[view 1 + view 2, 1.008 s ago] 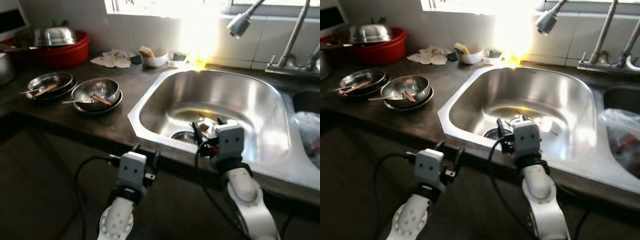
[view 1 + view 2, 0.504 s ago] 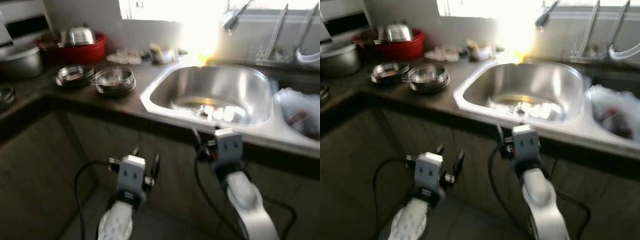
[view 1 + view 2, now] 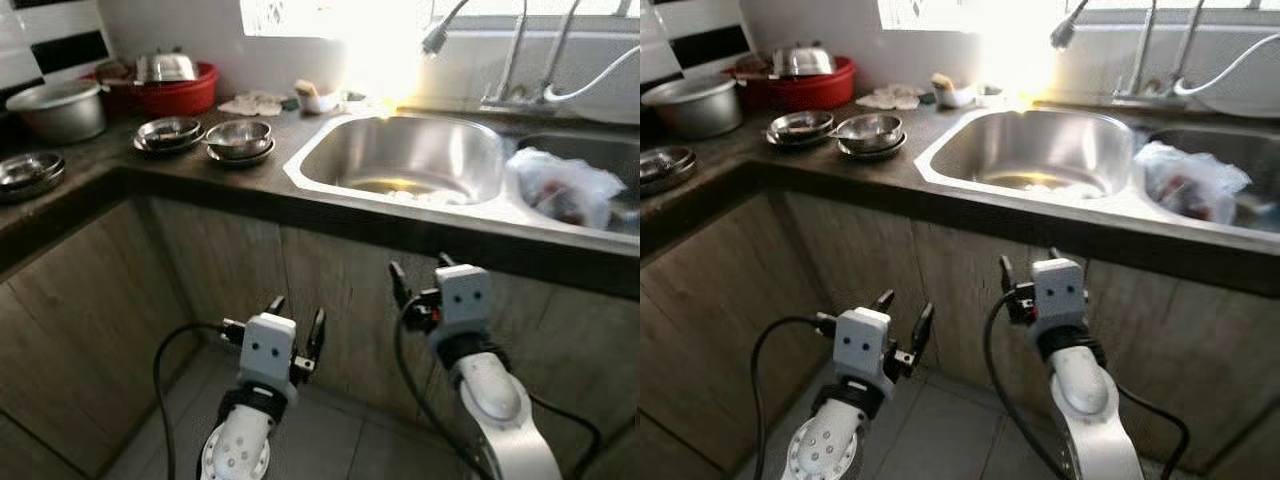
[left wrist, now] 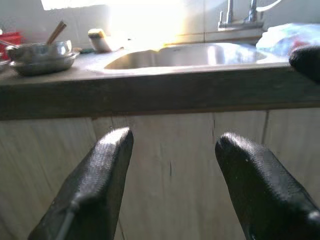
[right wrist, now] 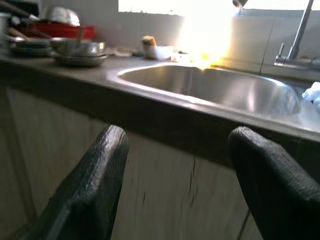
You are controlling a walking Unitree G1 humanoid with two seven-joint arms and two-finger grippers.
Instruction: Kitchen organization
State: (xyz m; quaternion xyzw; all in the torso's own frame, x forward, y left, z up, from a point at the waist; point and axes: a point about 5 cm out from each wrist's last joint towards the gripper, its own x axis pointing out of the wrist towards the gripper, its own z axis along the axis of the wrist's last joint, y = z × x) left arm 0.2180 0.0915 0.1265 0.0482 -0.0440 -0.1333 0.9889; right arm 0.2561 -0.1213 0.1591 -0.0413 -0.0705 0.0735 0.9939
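Note:
A steel sink (image 3: 400,160) is set in the dark countertop (image 3: 230,180), with something pale lying in its bottom. Left of it stand two stacks of steel bowls (image 3: 238,138) with utensils in them. Both arms are held back from the counter, a little above the height of its top. My left gripper (image 3: 297,318) is open and holds nothing; in its wrist view the fingers (image 4: 95,190) frame the cabinet front. My right gripper (image 3: 418,268) is open too, back from the sink's front edge and a little above its height, its fingers (image 5: 270,185) apart.
A red basin (image 3: 165,95) with a steel lid, a grey pot (image 3: 60,108) and more steel plates (image 3: 25,170) sit on the left counter. A plastic bag (image 3: 565,185) lies in the right basin. Taps (image 3: 520,60) rise behind. A cloth and small white bowl (image 3: 318,100) sit by the wall.
The whole view has pulled back from the sink. Both grippers, earlier nearer the counter and sink, are now held back from them at about the same height.

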